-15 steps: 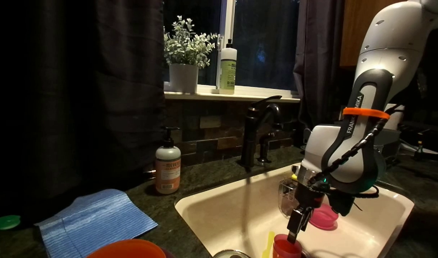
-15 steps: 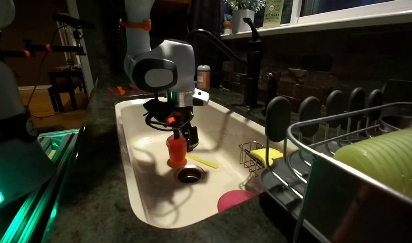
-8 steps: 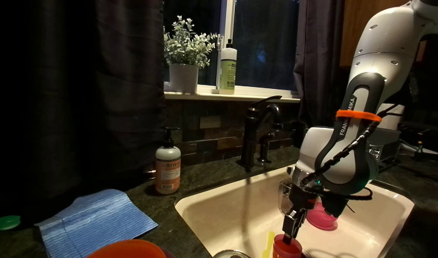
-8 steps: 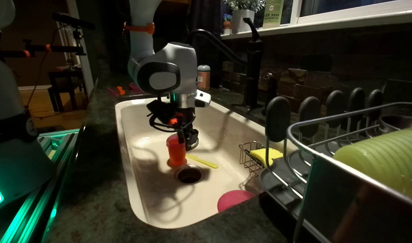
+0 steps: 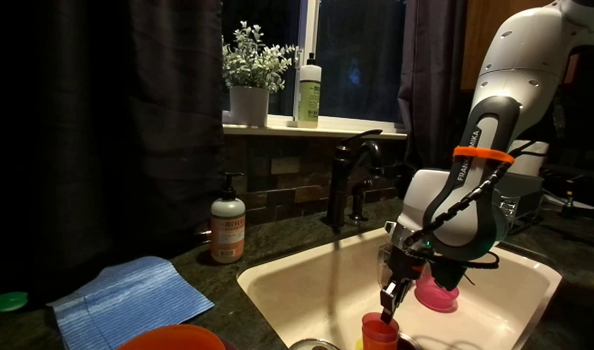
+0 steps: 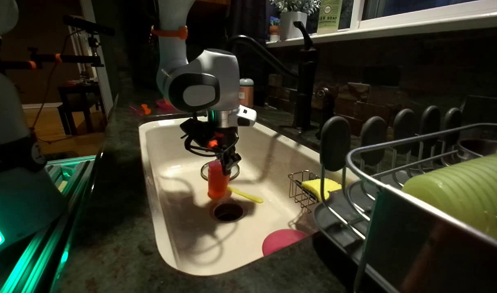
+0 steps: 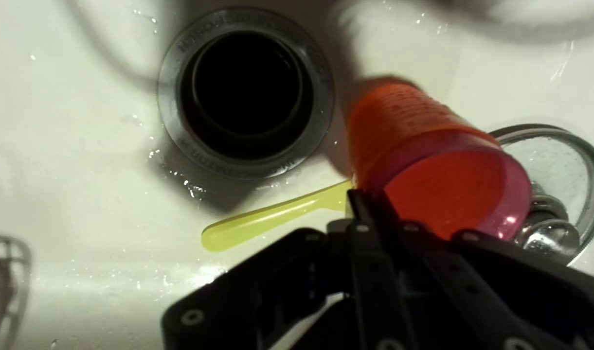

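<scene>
1. Sink (image 6: 240, 248): pale; floor wet around the drain (image 7: 245, 92).
2. Gripper (image 7: 369, 199): near the drain; drawn in narrow, holding the cup (image 7: 423, 141) by its rim.
3. Lid (image 7: 557, 160): glass, metal-edged; lies farther from the drain than the cup.
4. Cup: orange, pink-rimmed; just beside the drain. Contact with sink floor cannot be determined.
5. Drain: metal collar, dark hole.
6. Utensil (image 7: 272, 217): yellow; near the drain, one end hidden.

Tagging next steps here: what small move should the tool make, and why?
Probably a slow lift straight up: the tool pinches the red-orange cup by its rim, low in the sink, and a glass lid and a yellow utensil lie close by, so moving sideways could bump them.
</scene>
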Controlling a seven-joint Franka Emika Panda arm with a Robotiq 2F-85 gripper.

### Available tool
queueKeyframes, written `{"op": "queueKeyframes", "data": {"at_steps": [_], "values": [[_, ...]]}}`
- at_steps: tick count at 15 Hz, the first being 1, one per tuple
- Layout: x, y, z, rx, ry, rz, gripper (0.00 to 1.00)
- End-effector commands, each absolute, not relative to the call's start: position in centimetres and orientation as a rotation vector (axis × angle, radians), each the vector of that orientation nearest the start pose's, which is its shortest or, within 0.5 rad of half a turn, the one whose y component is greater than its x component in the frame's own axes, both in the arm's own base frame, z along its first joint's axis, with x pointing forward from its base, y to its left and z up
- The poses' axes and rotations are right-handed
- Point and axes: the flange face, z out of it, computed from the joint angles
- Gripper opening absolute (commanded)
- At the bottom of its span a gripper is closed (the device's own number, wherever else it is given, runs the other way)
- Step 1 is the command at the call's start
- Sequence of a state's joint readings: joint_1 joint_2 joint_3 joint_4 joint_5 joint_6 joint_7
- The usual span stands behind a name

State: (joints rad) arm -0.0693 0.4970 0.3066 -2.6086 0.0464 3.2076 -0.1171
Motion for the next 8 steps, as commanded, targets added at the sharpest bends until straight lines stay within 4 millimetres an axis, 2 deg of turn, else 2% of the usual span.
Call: {"op": "queueKeyframes", "data": {"at_steps": [1,6,7,8], "values": [[40.7,11.9,10.6,-2.944,-0.388,-0.196,0.01],[41.0,13.4,13.0,-2.861,-0.440,-0.220,0.01],[40.9,13.3,13.7,-2.898,-0.437,-0.264,0.01],[40.9,14.2,13.8,-2.820,-0.475,-0.216,0.01]]}}
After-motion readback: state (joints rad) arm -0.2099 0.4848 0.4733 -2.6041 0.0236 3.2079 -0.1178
